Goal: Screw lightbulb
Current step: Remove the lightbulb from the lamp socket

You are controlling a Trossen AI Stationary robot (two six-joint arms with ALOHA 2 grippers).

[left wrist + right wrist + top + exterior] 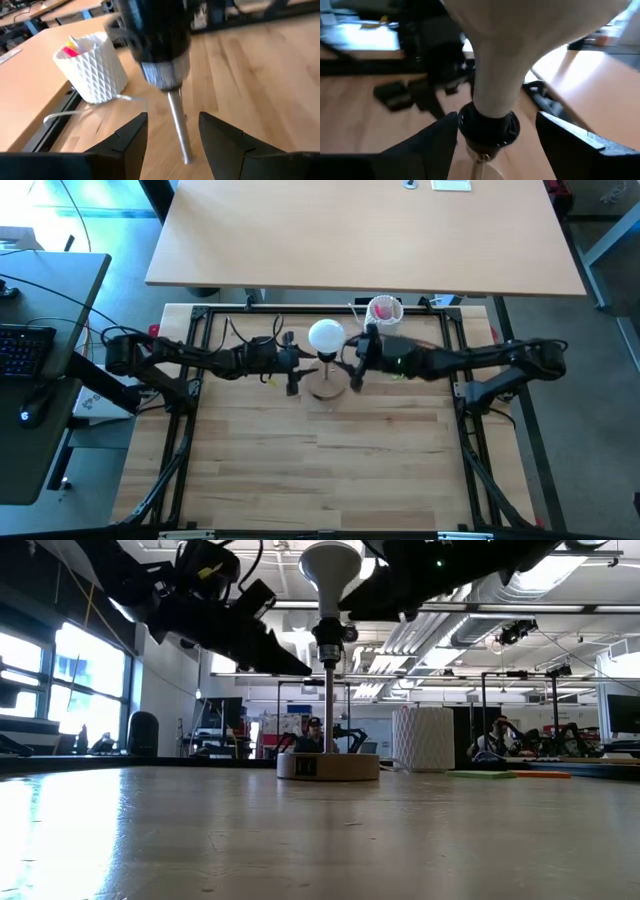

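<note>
**Both tools flank the bulb on its stand**

The right tool (495, 145) is spread wide, straddling the neck of the lightbulb (326, 335) without touching it. The bulb sits upright in the black socket (489, 126) atop a metal post (180, 132). The left tool (172, 137) is likewise wide around the post. A ribbed cup (384, 311) stands near the counter's (330, 470) far edge; the near half lies open.

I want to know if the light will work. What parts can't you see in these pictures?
- Lightbulb: its screw base is hidden inside the black socket in the right wrist view, so how far it is screwed in cannot be told.
- Bulb's top: cut off by the upper edge in the low view.
- Socket: blurred in the left wrist view.
- Pink things in the white ribbed cup: too small in the high view.
</note>
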